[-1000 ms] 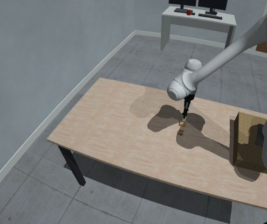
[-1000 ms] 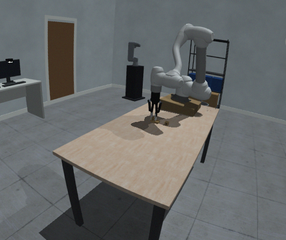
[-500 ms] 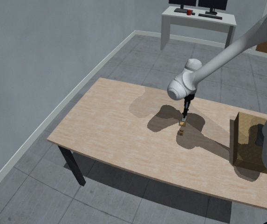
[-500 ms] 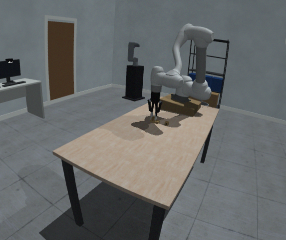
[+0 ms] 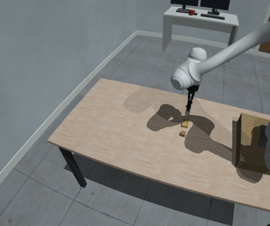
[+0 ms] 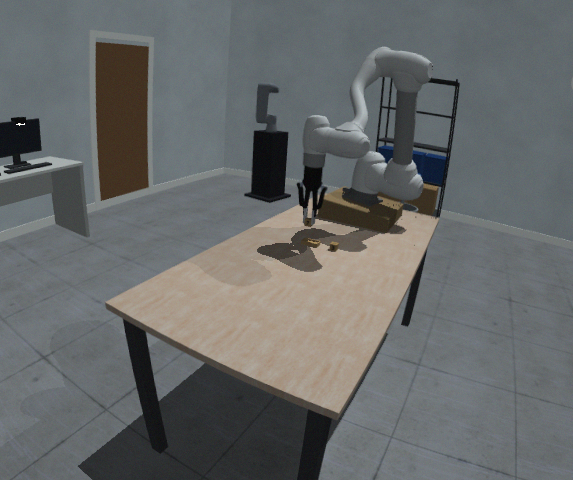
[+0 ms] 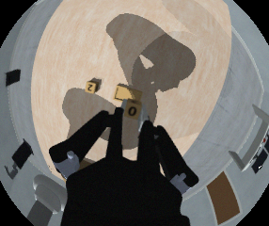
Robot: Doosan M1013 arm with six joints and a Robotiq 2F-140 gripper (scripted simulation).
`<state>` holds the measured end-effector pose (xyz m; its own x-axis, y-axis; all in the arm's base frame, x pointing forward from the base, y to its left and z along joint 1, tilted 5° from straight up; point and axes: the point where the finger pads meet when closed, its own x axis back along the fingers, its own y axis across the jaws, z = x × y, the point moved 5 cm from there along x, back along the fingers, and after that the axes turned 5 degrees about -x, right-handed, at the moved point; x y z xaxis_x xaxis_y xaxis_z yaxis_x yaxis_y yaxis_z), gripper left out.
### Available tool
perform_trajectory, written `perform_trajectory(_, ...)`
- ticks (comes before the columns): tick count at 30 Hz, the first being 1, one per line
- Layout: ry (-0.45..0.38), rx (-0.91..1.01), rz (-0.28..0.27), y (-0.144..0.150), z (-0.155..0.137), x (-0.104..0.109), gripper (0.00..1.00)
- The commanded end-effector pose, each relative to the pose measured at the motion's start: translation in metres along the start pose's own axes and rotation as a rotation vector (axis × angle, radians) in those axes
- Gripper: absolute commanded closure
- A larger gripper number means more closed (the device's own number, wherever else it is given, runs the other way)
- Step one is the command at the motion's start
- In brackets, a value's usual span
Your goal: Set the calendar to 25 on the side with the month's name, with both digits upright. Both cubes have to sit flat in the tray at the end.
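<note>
While above the table [image 5: 120,141] [image 6: 271,325] [image 7: 73,47], gripper [image 5: 187,112] [image 6: 308,217] [image 7: 132,107] part-shut around cube 0 [image 6: 308,222] [image 7: 133,110], cube 2 [image 5: 183,133] [image 6: 334,246] [image 7: 90,87] near the tray [image 5: 184,123] [image 6: 313,242] [image 7: 124,92].

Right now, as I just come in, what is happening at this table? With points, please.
The robot arm's jaws are closed on a wooden cube [image 6: 308,222] [image 7: 133,110] showing a 0, held above the table. The small tray [image 5: 184,123] [image 6: 312,242] [image 7: 125,91] lies on the table, and a second cube [image 5: 183,133] [image 6: 333,246] [image 7: 90,87], marked 2, sits beside it. Neither cube is in the tray, so the calendar does not show 25.
</note>
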<state>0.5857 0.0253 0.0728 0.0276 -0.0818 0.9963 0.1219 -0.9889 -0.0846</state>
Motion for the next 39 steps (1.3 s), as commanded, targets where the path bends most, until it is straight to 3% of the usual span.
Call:
perform_trajectory(1,0.000,0.000,0.000,0.000,0.000,0.019,0.76)
perform_trajectory(15,0.000,0.000,0.000,0.001,0.000,0.026,0.76)
perform_trajectory(17,0.000,0.000,0.000,0.019,0.003,0.024,0.76)
perform_trajectory(20,0.000,0.000,0.000,0.071,0.007,0.019,0.76)
perform_trajectory(23,0.000,0.000,0.000,0.089,0.008,0.017,0.76)
perform_trajectory(39,0.000,0.000,0.000,0.090,0.008,0.016,0.76)
